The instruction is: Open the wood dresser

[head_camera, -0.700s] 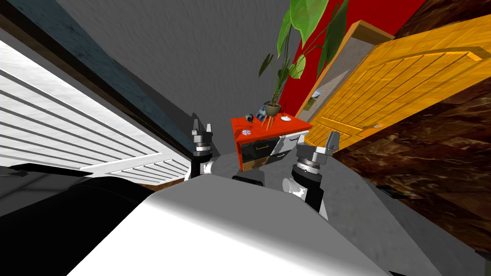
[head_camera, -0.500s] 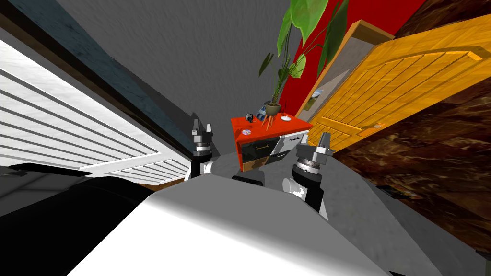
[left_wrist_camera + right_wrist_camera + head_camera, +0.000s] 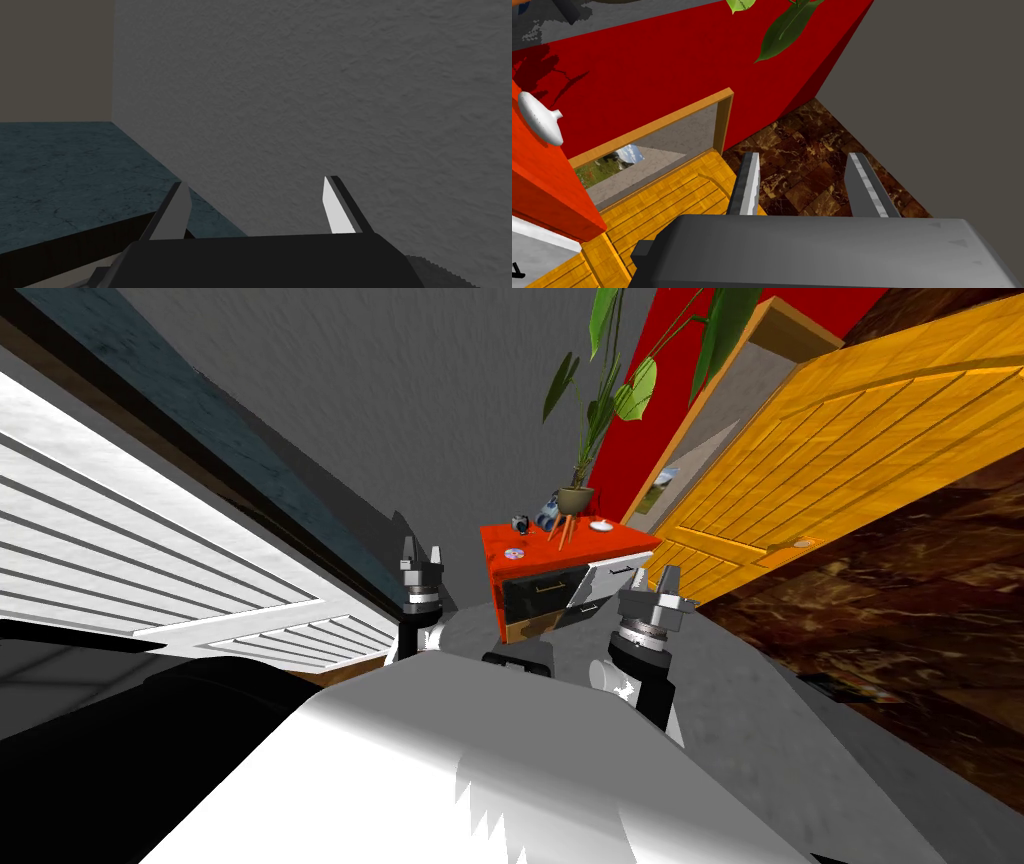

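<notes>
Red-topped dresser point(image 3: 600, 544) is sitting ahead-left of the right gripper point(image 3: 654, 579), untouched; it and the left gripper point(image 3: 421, 553) are standing open, empty. Approaching, I judge; next move is needing a reach to a drawer handle point(image 3: 548, 585).

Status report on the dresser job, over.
Left gripper open, right gripper open, both empty. Dresser ahead beyond the fingers, drawers look shut, untouched. Potted plant on its red top, off the drawers.

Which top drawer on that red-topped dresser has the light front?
The top drawer on the side of the dresser toward the orange door: light grey front, dark handle. Its neighbour is black with a gold handle.
</notes>
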Motion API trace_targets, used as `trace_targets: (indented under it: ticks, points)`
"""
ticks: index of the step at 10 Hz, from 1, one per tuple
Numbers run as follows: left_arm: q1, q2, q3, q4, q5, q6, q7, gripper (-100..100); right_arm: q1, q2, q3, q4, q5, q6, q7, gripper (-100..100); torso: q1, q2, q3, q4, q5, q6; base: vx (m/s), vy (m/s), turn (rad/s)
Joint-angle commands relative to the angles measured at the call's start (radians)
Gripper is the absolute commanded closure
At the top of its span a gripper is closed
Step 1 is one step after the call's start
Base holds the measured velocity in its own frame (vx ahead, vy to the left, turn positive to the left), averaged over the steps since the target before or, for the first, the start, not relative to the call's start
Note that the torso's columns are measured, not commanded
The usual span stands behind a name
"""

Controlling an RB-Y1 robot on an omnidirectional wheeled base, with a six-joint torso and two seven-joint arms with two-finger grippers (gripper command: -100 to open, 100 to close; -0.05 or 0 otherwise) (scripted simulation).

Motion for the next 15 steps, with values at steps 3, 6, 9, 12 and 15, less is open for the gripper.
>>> trace_targets:
  ticks: [3,6,9,12,15]
  points:
    - [0.000,0.000,0.000,0.000,0.000,0.000,0.000,0,-0.005,-0.040,0.005,0.007,-0.011,0.000,-0.016,-100,0.000,0.221,-0.443,0.221,0.000,0.000,0.001,0.000,0.006]
    - [0.000,0.000,0.000,0.000,0.000,0.000,0.000,0,-0.024,-0.113,0.024,0.032,-0.054,-0.002,-0.079,-100,0.000,0.267,-0.536,0.267,0.000,0.000,-0.006,-0.009,0.033]
    - [0.000,0.000,0.000,0.000,0.000,0.000,0.000,0,-0.054,-0.162,0.055,0.066,-0.122,-0.005,-0.166,-100,0.000,0.268,-0.537,0.268,0.000,0.000,-0.008,-0.014,0.054]
    - [0.000,0.000,0.000,0.000,0.000,0.000,0.000,0,-0.066,-0.174,0.068,0.079,-0.150,-0.006,-0.221,-100,0.000,0.268,-0.537,0.268,0.000,0.000,-0.004,-0.009,0.029]
    - [0.000,0.000,0.000,0.000,0.000,0.000,0.000,0,-0.092,-0.191,0.096,0.107,-0.212,-0.010,-0.305,-100,0.000,0.268,-0.537,0.268,0.000,0.000,-0.005,-0.008,0.042]
